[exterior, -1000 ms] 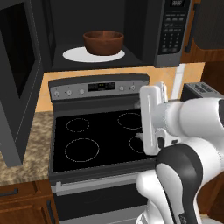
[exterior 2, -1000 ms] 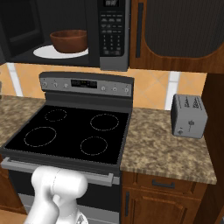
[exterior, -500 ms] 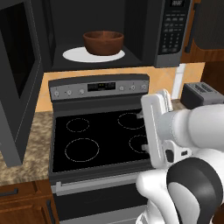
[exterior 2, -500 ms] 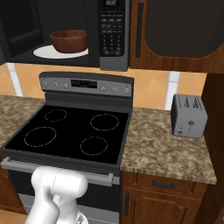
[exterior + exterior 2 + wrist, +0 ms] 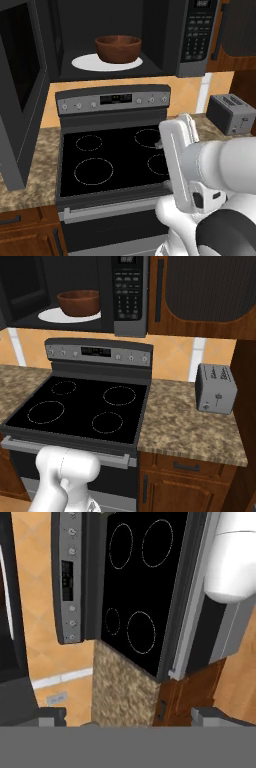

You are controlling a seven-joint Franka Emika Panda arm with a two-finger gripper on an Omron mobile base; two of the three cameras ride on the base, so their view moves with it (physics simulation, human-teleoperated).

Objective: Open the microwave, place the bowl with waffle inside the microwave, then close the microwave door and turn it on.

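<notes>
Above the black stove (image 5: 112, 160), the microwave (image 5: 115, 37) sits mounted under the cabinets, its dark cavity exposed. The microwave door (image 5: 22, 90) hangs swung wide to the left, its dark glass panel reaching down beside the stove. On the microwave's right side runs the black keypad strip (image 5: 129, 291).

On the speckled stone surface (image 5: 190, 426) to the right of the stove stands a small grey toaster (image 5: 216, 388), well apart from everything else.

Inside the microwave, the white turntable (image 5: 87, 62) carries the reddish-brown bowl (image 5: 118, 48), which rests upright near the plate's right half. The waffle cannot be made out from these angles; it would lie below the bowl's rim.

The white arm (image 5: 215, 170) is folded low in front of the stove, and compared with a second ago it has pulled further back and down, away from the microwave. The hand view is rolled sideways, looking over the stove's burners and control panel. The jaws (image 5: 128, 716) stand spread about as wide as they go, and they hold nothing.

So the bowl looks delivered and released. Opening and placing appear done. What remains, by this reading, is swinging the door shut from its far-left position, then pressing a button on the keypad strip.
</notes>
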